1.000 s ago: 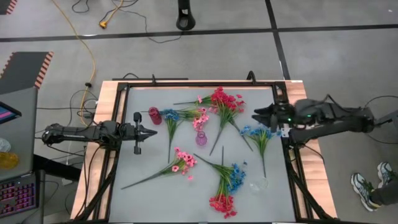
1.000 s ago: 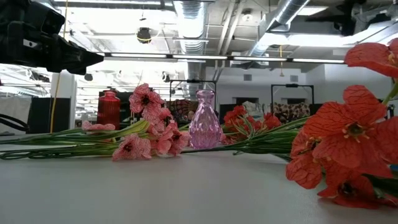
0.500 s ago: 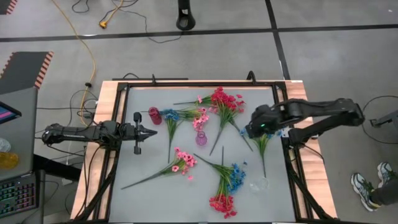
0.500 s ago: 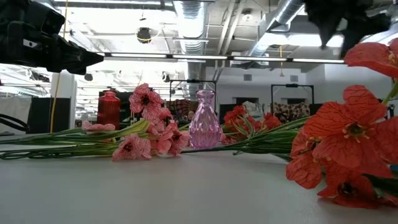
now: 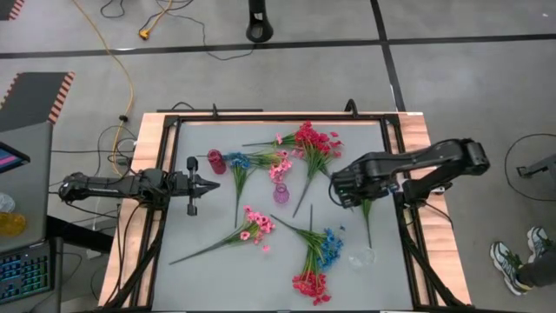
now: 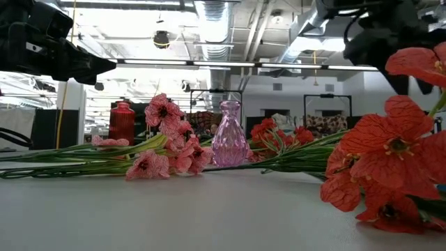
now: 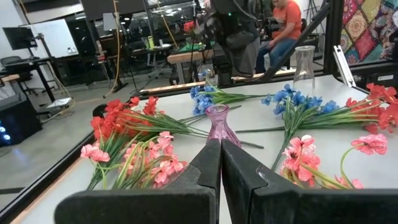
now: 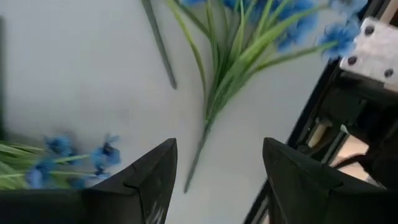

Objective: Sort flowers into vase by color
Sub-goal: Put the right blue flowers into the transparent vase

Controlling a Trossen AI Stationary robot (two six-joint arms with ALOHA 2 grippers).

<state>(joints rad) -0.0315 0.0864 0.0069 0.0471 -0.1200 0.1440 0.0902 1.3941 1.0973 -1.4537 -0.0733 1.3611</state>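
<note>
Flower sprigs lie flat on the grey table: red [image 5: 313,143], pink [image 5: 269,160] and blue [image 5: 238,164] near the far middle, pink [image 5: 253,224], blue [image 5: 327,243] and red [image 5: 311,283] nearer. Another blue sprig [image 8: 214,87] lies at the right, and my right gripper [image 8: 217,163] hangs open above its stem, pointing down [image 5: 341,188]. A red vase [image 5: 215,161], a purple vase [image 5: 281,192] and a clear vase [image 5: 362,257] stand upright. My left gripper [image 5: 214,184] waits shut at the left edge, pointing level toward the purple vase [image 7: 217,123].
A black frame [image 5: 278,118] runs round the table, with a post of it close beside my right gripper [image 8: 323,124]. Bare table lies at the near left [image 5: 208,278]. Beyond the table sits a person [image 7: 287,25] in an orange top.
My right gripper has moved toward the near side over the table's right part and come down, tipping from level until it points down over the right blue sprig. It has stayed open. The flowers and vases have not moved.
</note>
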